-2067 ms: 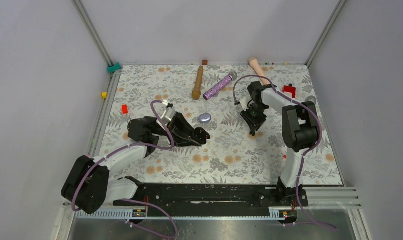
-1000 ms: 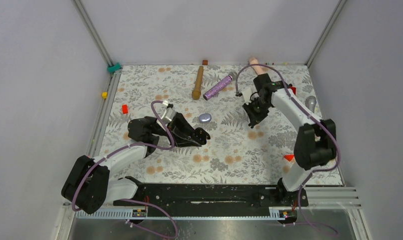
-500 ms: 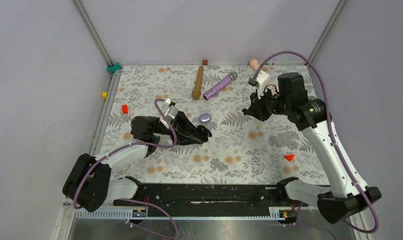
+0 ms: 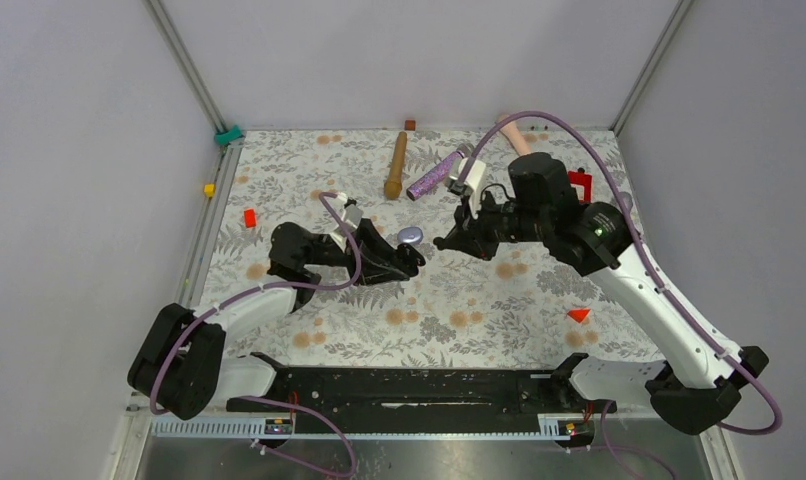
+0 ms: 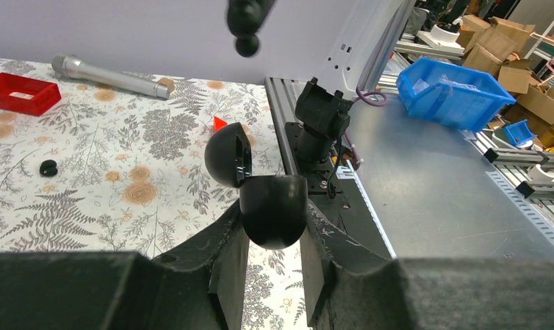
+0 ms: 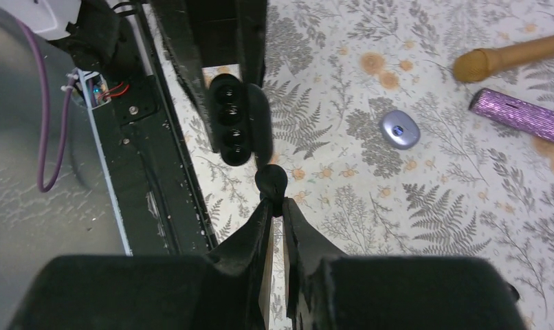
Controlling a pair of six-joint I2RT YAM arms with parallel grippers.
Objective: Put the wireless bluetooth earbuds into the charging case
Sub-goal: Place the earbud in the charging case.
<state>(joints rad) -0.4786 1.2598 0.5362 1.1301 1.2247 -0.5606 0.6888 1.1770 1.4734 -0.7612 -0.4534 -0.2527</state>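
Compared with half a second earlier, the right arm [image 4: 619,265] had swung further toward 9 o'clock across the tabletop [image 4: 479,300]. That carried the right gripper [image 4: 442,242] from just right of the middle of the patterned cloth to near the left gripper [image 4: 391,263], at its 2 o'clock. The left arm [image 4: 269,290] had barely shifted, nudged slightly toward 12 o'clock.

The left gripper was clamped on the lower half of the charging case [image 5: 273,220], one finger pressed to each side of it. The right gripper's fingers [image 6: 260,230] were almost pressed together, pinching a black earbud [image 6: 271,180] at their very tips.

The charging case was a glossy black rounded shell held clear of the cloth, its lid [image 5: 227,155] hinged open. From the right wrist camera I saw dark round wells in its open face, with the pinched earbud just beside it at 6 o'clock, not in a well. I could not tell whether they touched.

A small silvery-lilac oval object [image 4: 411,235] lay at 12 o'clock of the case. A second black earbud [image 5: 48,167] lay loose on the cloth.
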